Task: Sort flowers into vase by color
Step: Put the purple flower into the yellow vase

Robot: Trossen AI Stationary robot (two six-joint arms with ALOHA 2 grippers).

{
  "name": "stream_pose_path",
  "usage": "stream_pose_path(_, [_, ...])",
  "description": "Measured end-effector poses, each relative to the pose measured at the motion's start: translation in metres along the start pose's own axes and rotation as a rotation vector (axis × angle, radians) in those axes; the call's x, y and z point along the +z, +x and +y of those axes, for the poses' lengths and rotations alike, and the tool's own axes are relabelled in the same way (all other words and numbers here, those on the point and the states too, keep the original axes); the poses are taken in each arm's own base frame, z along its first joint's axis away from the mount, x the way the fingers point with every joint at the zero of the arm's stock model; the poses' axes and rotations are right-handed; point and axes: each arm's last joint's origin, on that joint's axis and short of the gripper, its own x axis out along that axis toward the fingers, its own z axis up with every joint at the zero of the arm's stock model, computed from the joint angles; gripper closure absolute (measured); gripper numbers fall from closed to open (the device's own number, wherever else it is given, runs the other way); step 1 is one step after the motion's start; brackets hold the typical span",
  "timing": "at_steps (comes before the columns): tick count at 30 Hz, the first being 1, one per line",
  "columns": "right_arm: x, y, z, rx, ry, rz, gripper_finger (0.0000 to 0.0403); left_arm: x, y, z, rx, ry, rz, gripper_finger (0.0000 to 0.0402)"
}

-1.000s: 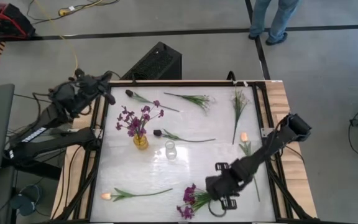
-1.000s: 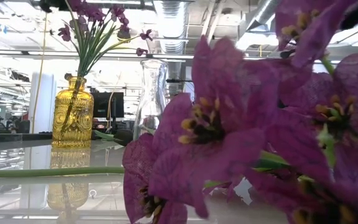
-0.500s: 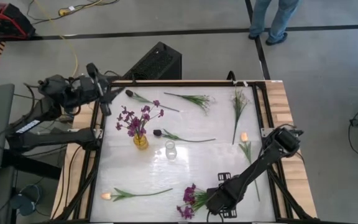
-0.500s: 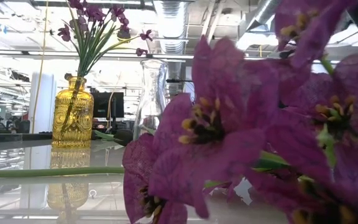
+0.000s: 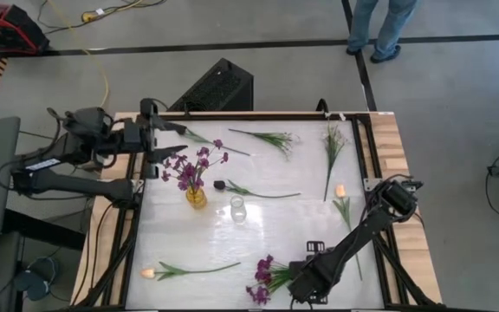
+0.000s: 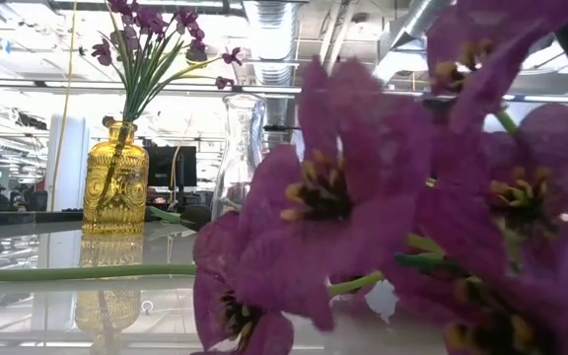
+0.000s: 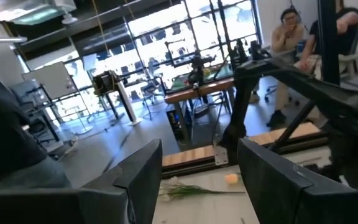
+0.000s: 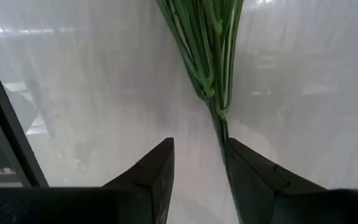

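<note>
Two arms are over the desk (image 5: 301, 221); the right gripper (image 5: 294, 290) sits low at the near edge, its fingers (image 8: 154, 168) parted on either side of the green stem of a purple blossom bunch (image 5: 267, 279), the stem touching one finger, though I cannot tell whether it is truly pinched; those purple blossoms fill the low view; the left gripper (image 5: 156, 139) hovers at the far left corner with its fingers spread wide, holding nothing; a yellow vase (image 5: 196, 196) near it holds purple flowers (image 5: 193, 165); a clear glass vase (image 5: 237, 209) stands just beside it; white sprigs (image 5: 332, 143), dark purple buds (image 5: 219, 185) and orange tulips (image 5: 149, 272) lie scattered flat on the desk.
</note>
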Motion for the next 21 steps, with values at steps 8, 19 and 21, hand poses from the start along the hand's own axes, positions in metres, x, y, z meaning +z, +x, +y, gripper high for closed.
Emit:
stream_pose_path(8, [0.0,0.0,-0.001,-0.065,0.02,-0.06,0.0234,0.004,0.01,-0.01,-0.071,0.018,-0.007,0.0203])
stream_pose_path(19, [0.002,0.001,0.004,-0.037,0.01,-0.101,0.0245,0.006,0.013,-0.037,-0.305,-0.027,-0.016,0.0203])
stream_pose_path(21, [0.001,0.006,0.003,-0.038,0.011,-0.109,0.0254,0.006,0.012,-0.042,-0.34,-0.039,-0.016,0.0203])
